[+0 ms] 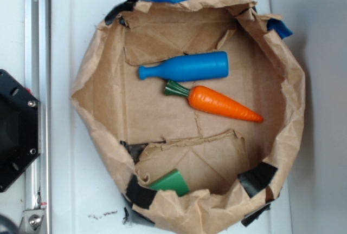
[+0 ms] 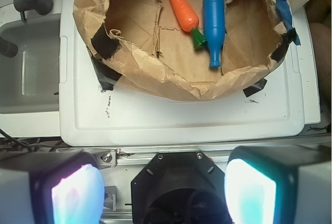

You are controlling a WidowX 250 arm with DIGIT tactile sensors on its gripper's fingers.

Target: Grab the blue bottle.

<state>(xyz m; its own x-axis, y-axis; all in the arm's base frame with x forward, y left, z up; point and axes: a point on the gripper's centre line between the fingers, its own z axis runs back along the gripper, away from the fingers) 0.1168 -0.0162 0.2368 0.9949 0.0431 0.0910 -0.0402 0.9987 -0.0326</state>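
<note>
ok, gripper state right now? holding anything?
Gripper: open, jaws wide apart and empty, back from the paper-lined bin; the bright-blue plastic bottle lies untouched inside beside the orange toy carrot.

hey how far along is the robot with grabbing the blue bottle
Nothing looks done yet. The blue bottle lies on its side in the paper-lined bin, beside the carrot, untouched. The gripper is open and empty, back near the robot base, well short of the bin. Left: reach over the bin, come down on the bottle, close and lift.
</note>
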